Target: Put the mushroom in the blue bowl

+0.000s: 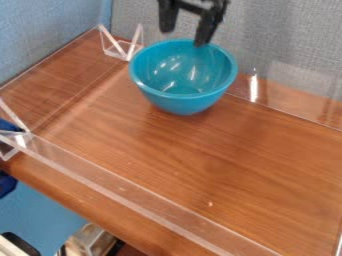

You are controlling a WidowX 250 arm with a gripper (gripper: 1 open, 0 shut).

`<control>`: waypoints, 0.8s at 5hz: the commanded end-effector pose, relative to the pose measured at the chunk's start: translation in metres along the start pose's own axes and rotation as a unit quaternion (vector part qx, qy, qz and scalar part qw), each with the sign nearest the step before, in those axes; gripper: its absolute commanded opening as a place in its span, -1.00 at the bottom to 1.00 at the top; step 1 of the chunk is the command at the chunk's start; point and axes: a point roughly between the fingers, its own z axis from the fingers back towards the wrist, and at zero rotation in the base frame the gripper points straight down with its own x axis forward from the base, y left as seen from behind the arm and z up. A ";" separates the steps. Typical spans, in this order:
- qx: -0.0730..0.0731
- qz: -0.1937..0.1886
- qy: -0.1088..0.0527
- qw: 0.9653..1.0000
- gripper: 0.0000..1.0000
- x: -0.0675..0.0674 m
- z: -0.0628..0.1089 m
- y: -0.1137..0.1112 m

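Note:
The blue bowl (183,76) stands upright near the back of the wooden table (201,150). It is glossy turquoise, and I see only bright reflections inside it. My gripper (186,36) hangs just above the bowl's far rim, pointing down. It is open, with nothing between its dark fingers (207,32). The mushroom does not show in this view.
A low clear plastic wall (107,185) runs around the tabletop, with clear brackets at the back left corner (123,44) and the left edge (11,140). A blue-grey wall stands behind the table. The floor shows below the front left edge.

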 end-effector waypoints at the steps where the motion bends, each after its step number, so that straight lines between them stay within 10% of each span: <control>1: 0.006 0.043 -0.044 0.998 1.00 0.003 0.042 0.024; 4: 0.030 0.041 -0.023 0.998 1.00 0.024 0.018 0.045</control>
